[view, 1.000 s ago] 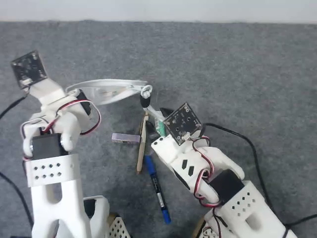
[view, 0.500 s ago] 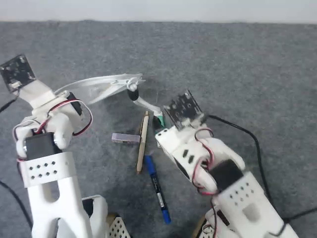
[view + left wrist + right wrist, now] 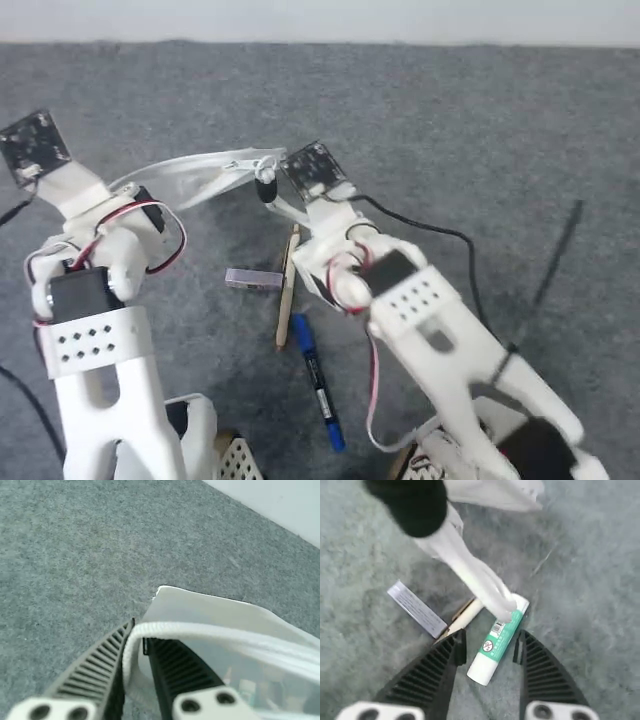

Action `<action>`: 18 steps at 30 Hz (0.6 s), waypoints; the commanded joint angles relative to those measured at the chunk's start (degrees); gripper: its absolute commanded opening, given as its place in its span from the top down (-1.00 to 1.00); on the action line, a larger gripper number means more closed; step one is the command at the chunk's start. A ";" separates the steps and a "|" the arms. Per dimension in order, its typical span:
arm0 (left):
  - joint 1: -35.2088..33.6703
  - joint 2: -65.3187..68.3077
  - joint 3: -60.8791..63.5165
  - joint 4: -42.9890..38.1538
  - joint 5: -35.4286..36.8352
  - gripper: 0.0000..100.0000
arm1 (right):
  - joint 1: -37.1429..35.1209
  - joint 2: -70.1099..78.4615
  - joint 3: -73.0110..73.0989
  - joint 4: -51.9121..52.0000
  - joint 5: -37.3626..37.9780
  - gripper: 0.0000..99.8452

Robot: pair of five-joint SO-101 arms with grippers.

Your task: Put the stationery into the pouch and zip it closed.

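White right hand [image 3: 489, 647] has swung down toward the pouch [image 3: 200, 178].

A small round sign stands on the white-and-green cylindrical glue stick [image 3: 496, 640]; its other print is unreadable.

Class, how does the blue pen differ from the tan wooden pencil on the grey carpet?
Colour: the blue pen has a dark barrel with blue ends; the tan wooden pencil is plain tan. Pose: in the high view the pencil's far end leans right, the pen's leans left. Place: the pencil lies nearer the translucent white pouch than the pen. Both lie flat on the grey carpet, outside the pouch.
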 commanded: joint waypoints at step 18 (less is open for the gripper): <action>-0.44 0.26 -2.95 0.26 0.53 0.98 | 4.70 28.44 -20.13 0.40 -4.66 0.69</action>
